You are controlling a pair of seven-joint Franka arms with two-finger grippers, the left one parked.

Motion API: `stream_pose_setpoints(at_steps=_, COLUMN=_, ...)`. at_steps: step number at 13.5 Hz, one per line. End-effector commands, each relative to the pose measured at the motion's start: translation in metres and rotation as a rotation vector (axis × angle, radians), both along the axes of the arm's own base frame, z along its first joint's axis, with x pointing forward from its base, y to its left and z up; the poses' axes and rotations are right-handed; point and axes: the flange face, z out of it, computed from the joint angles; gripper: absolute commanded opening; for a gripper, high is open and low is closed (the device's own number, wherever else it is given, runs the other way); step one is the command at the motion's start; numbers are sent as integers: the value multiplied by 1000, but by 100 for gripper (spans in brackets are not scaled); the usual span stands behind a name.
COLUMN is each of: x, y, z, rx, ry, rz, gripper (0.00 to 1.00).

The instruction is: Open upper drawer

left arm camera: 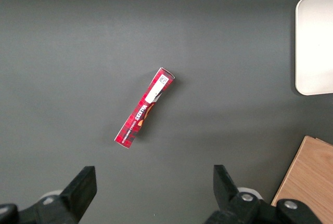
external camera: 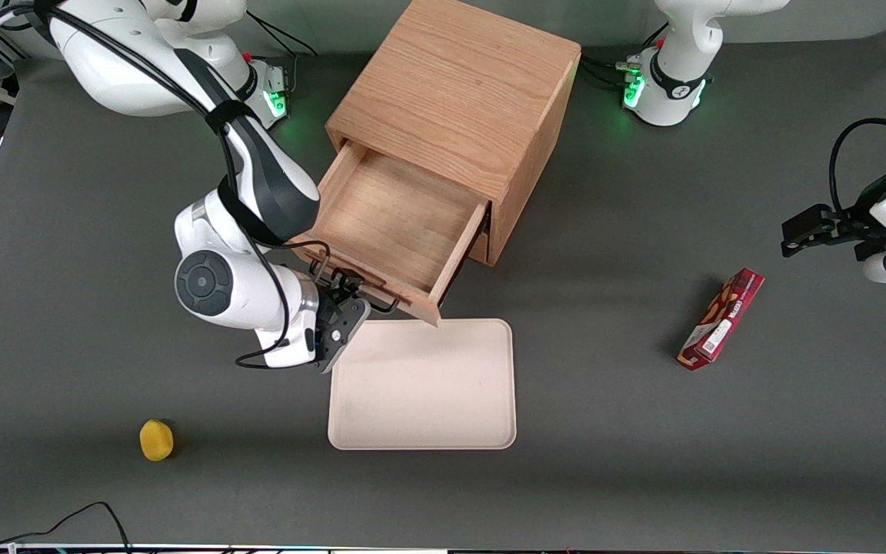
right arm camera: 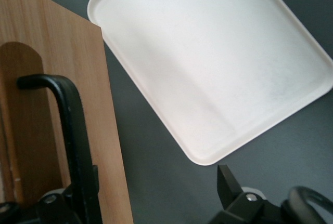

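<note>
Our gripper (external camera: 347,308) is sitting right at the front of the upper drawer (external camera: 393,223), down by the black handle (right arm camera: 70,130). In the wrist view the fingers are spread apart: one finger (right arm camera: 229,185) is hanging over the bare table, while the handle bar is running down toward the other one, so we're reading the gripper as released, not clamped on the bar. In the front view the handle is mostly getting covered by the wrist, so we're leaning on the wrist camera for that.

The drawer is already pulled well out of the cabinet (external camera: 458,92), and we're looking straight into its bare wooden tray. Its front edge is hanging just above the far edge of the tray (external camera: 424,385), a cream plastic one lying flat on the table (external camera: 604,462), closer to the front camera than the cabinet.

Other stuff we're seeing: a yellow lemon (external camera: 156,439) is resting nearer the front camera toward the working arm's end of the table, well apart from everything. A red box (external camera: 721,318) is lying on its side toward the parked arm's end, at an angle.
</note>
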Motion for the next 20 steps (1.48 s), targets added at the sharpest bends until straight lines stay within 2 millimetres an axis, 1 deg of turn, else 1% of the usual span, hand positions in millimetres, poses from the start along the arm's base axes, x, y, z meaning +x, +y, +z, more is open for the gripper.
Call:
stream_pose_setpoints(at_steps=1, x=17, y=-8, z=-3, rx=-13, ry=-10, rz=24, gripper=100)
stream_pose_setpoints(at_steps=3, x=21, y=-10, z=-3, rx=-14, ry=-11, rz=22, gripper=100)
stream_pose_setpoints(at_steps=4, x=25, y=-16, z=-1, rx=-14, ry=-17, rz=14, gripper=100)
stream_pose_setpoints(at_steps=6, x=25, y=-17, z=1, rx=-16, ry=-20, rz=31, gripper=100)
stream_pose_setpoints(at_steps=7, x=28, y=-20, z=2, rx=-16, ry=-24, rz=30, gripper=100)
stream_pose_setpoints(at_steps=8, x=33, y=-30, z=4, rx=-21, ry=-33, rz=28, gripper=100)
stream_pose_setpoints(at_steps=12, x=39, y=-38, z=3, rx=-27, ry=-40, rz=29, gripper=100)
stream_pose_setpoints(at_steps=14, x=40, y=-37, z=8, rx=-21, ry=-48, rz=25, gripper=100)
stream_pose_setpoints(at_steps=20, x=37, y=-15, z=33, rx=-10, ry=-66, rz=-8, gripper=100)
